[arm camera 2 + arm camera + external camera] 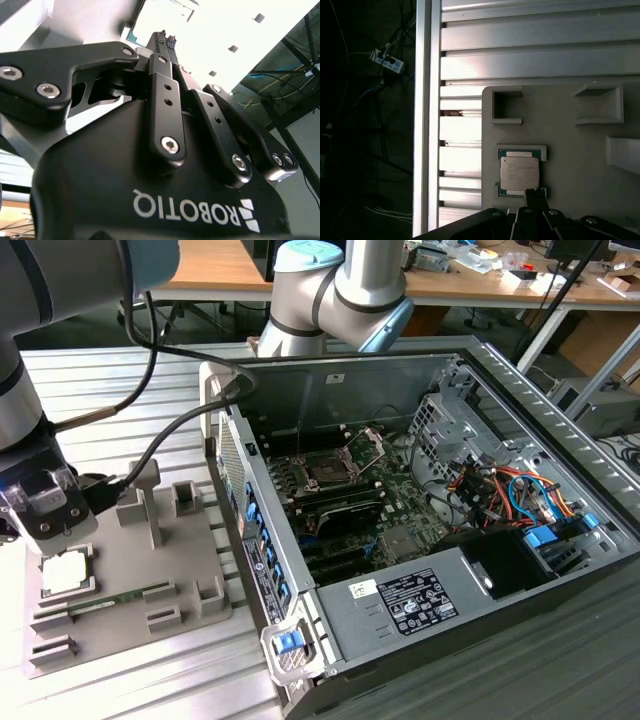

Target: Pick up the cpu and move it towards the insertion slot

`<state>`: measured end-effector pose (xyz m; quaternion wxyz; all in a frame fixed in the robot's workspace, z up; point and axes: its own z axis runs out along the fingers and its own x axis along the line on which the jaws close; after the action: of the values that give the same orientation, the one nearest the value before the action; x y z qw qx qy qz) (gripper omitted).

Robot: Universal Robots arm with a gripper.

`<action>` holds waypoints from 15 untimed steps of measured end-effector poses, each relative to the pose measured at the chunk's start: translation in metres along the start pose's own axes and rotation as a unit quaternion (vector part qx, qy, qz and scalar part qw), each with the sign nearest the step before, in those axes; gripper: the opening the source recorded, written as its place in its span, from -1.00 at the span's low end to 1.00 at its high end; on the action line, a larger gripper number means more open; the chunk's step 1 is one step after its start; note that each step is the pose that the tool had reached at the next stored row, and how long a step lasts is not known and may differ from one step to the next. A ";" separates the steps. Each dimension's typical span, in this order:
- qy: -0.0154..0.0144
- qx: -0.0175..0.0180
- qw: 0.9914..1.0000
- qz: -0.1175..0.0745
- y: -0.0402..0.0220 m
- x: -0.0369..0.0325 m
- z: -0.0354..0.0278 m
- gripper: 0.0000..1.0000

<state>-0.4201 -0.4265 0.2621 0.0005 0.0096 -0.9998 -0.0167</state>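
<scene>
The cpu (pixel 68 573) is a pale silvery square chip lying flat in its nest on the grey fixture plate (pixel 190 570), at the exterior view's left. In the first wrist view the cpu (pixel 519 172) sits just past one black fingertip (pixel 535 196). My gripper (pixel 50 530) hangs close above the chip, apart from it. In the second wrist view the gripper (pixel 167 37) has its fingertips pressed together with nothing between them. The insertion slot (pixel 325 472) lies inside the open computer case, its metal plate (pixel 368 445) hinged up.
A green memory stick (pixel 110 597) lies on the fixture beside the cpu. Grey upright holders (pixel 140 502) rise from the fixture. The case wall (pixel 240 510) stands between fixture and socket. Cables (pixel 500 485) and a power supply (pixel 420 595) fill the case's right part.
</scene>
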 end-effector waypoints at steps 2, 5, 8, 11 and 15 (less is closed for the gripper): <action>0.000 0.000 1.000 0.000 -0.0005 0.0002 0.0010 -0.79; 0.000 0.000 1.000 0.000 -0.0012 0.0004 0.0024 -0.79; 0.000 0.001 1.000 -0.004 -0.0017 0.0005 0.0040 -0.79; 0.000 0.002 1.000 -0.009 -0.0020 0.0007 0.0053 -0.79; 0.000 0.002 1.000 -0.011 -0.0025 0.0013 0.0074 -0.79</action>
<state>-0.4213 -0.4288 0.2546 0.0006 0.0209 -0.9997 -0.0145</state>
